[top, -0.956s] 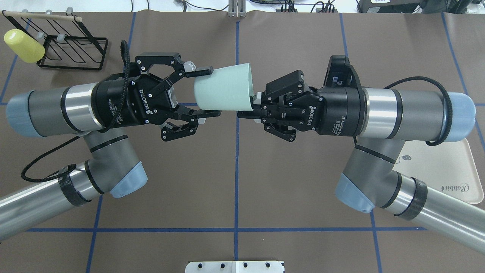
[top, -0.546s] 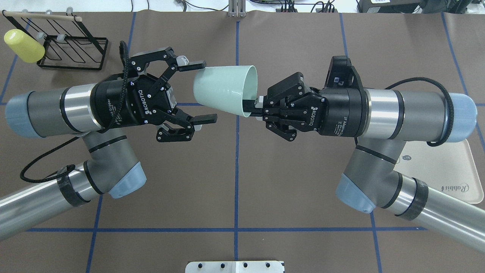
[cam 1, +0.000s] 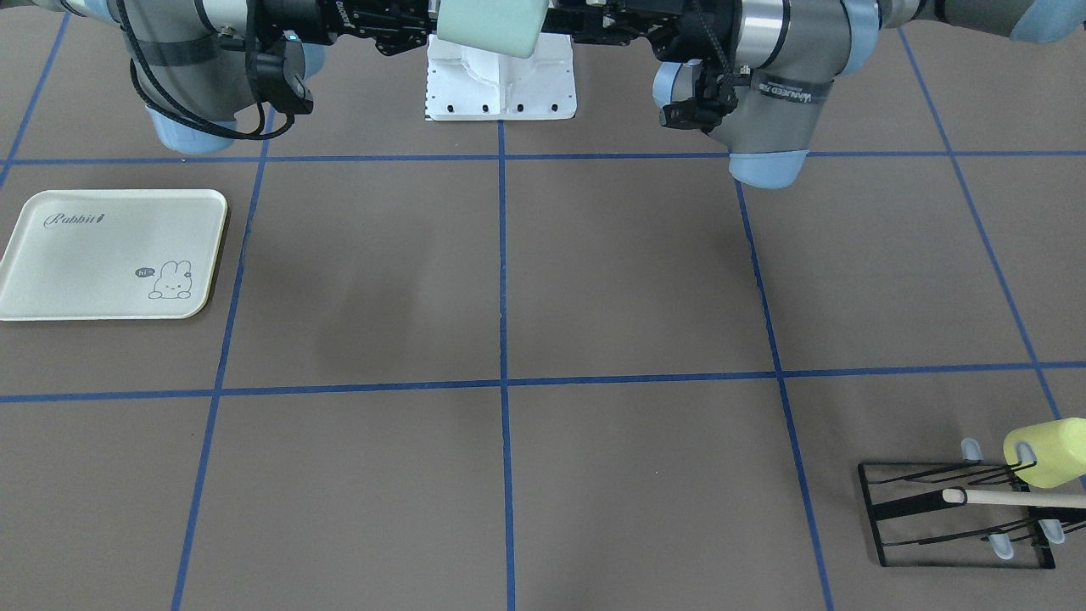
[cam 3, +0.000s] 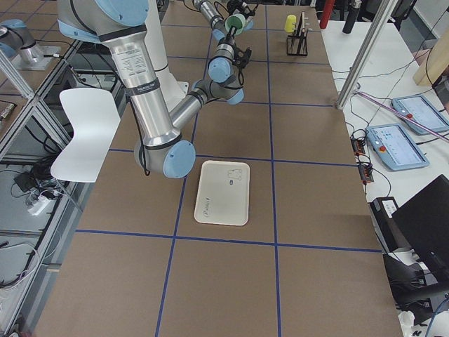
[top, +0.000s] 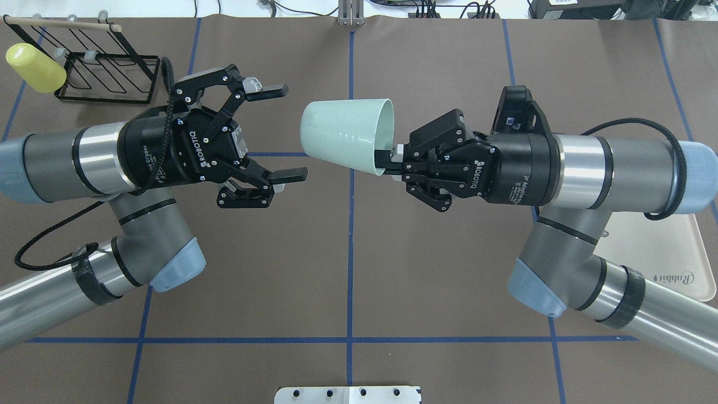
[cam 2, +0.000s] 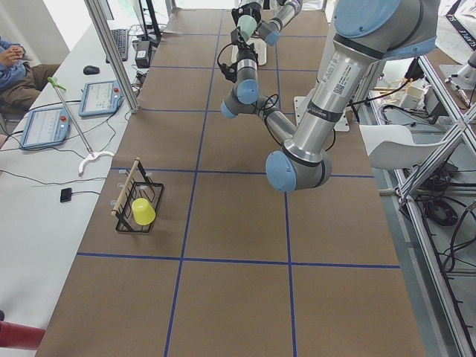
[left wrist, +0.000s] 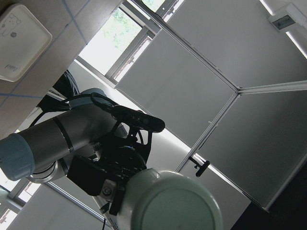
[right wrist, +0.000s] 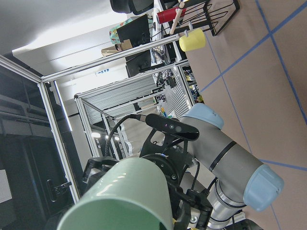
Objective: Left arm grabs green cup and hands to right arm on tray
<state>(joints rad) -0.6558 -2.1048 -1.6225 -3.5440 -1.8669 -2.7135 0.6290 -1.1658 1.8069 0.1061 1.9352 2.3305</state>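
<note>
The pale mint-green cup (top: pixel 342 134) lies on its side in the air above the table's middle, mouth toward the right arm. My right gripper (top: pixel 384 161) is shut on the cup's rim, one finger inside the mouth. My left gripper (top: pixel 287 132) is open and empty, its fingertips just left of the cup's base and clear of it. The cup also shows in the front view (cam 1: pixel 492 25), the left wrist view (left wrist: pixel 168 201) and the right wrist view (right wrist: pixel 124 196). The cream tray (cam 1: pixel 110 255) lies flat and bare on the right arm's side, partly under that arm in the overhead view (top: pixel 673 252).
A yellow-green cup (top: pixel 31 67) hangs on a black wire rack (top: pixel 106 73) at the far left corner. A white base plate (top: pixel 348 394) sits at the near edge between the arms. Blue tape lines cross the brown table.
My left gripper has opened off the cup and drawn back to the left. My right gripper, holding the cup by its rim, has shifted slightly to the right.
</note>
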